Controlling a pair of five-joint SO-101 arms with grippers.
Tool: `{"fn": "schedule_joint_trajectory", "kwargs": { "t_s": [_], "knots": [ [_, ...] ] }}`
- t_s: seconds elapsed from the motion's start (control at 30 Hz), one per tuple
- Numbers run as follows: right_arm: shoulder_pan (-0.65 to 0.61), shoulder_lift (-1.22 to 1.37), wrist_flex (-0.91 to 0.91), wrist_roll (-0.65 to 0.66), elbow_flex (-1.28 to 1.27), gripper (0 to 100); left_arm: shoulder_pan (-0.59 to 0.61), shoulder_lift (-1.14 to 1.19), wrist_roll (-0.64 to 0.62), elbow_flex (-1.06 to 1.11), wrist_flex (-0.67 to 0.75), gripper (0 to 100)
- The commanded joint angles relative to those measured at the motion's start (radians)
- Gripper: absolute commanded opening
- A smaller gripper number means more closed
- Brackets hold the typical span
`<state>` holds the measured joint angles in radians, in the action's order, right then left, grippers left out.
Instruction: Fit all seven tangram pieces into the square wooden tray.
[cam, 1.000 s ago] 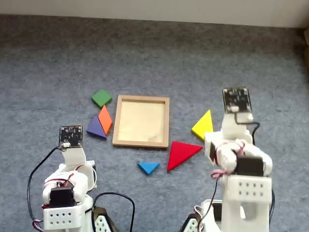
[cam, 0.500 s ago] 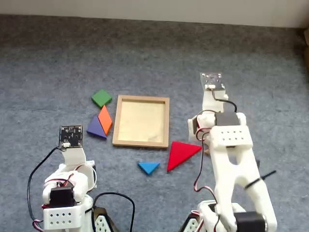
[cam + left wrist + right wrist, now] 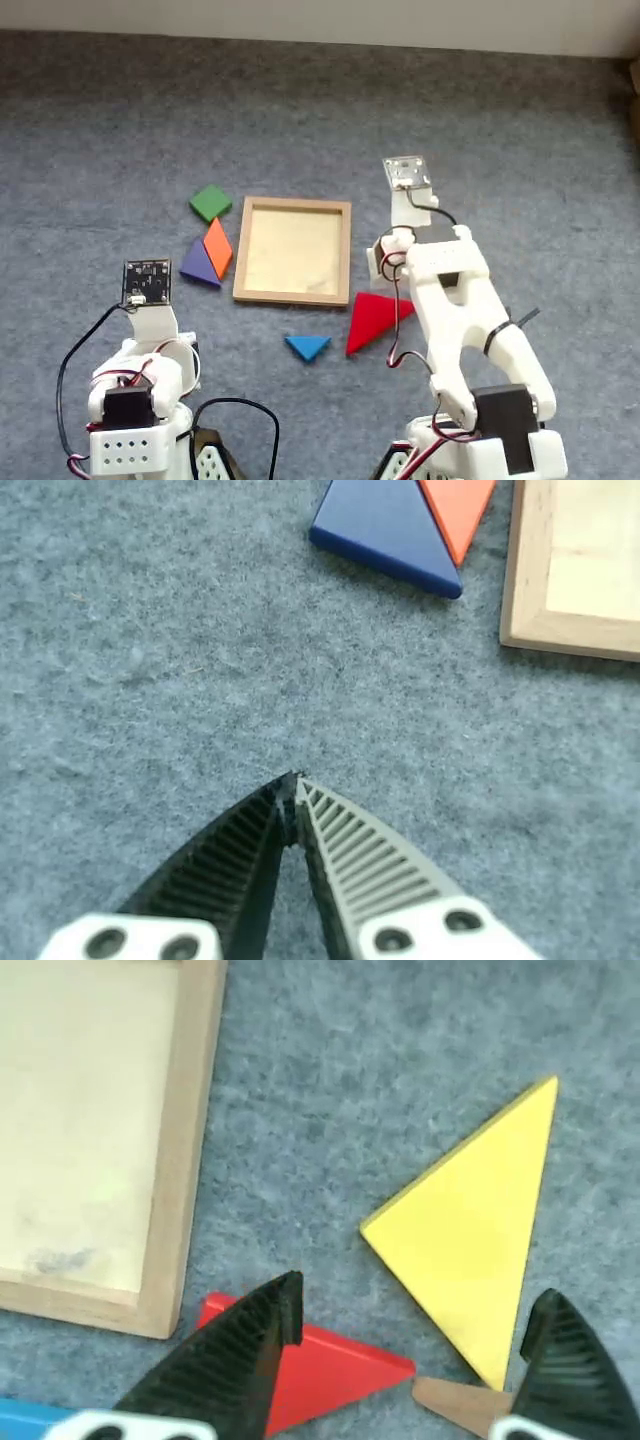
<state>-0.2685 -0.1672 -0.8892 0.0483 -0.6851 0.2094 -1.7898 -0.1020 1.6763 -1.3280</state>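
Tray: wooden tray is lying mid-frame in the high view, its floor bare.
Pieces: green square, orange piece and purple triangle are lying left of it; blue triangle and red triangle lower right.
Right gripper: is hovering with jaws wide over the yellow triangle.
Right arm: is covering the red triangle's tip.
Left gripper: is hanging closed over carpet.

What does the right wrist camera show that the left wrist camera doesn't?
Right wrist view: the yellow triangle, the red triangle, a brown piece at its tip, and the open right hand. Left wrist view: the dark blue triangle, the orange piece, and the shut left hand. Both: the wooden tray at its rim, and grey carpet.
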Motion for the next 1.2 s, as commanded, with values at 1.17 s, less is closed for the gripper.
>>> {"fn": "schedule_joint_trajectory", "kwargs": {
  "t_s": [1.17],
  "knots": [
    [0.085,0.232,0.041,0.002,0.196,19.8,0.008,-0.013,0.008,0.021,-0.005,1]
  ]
}}
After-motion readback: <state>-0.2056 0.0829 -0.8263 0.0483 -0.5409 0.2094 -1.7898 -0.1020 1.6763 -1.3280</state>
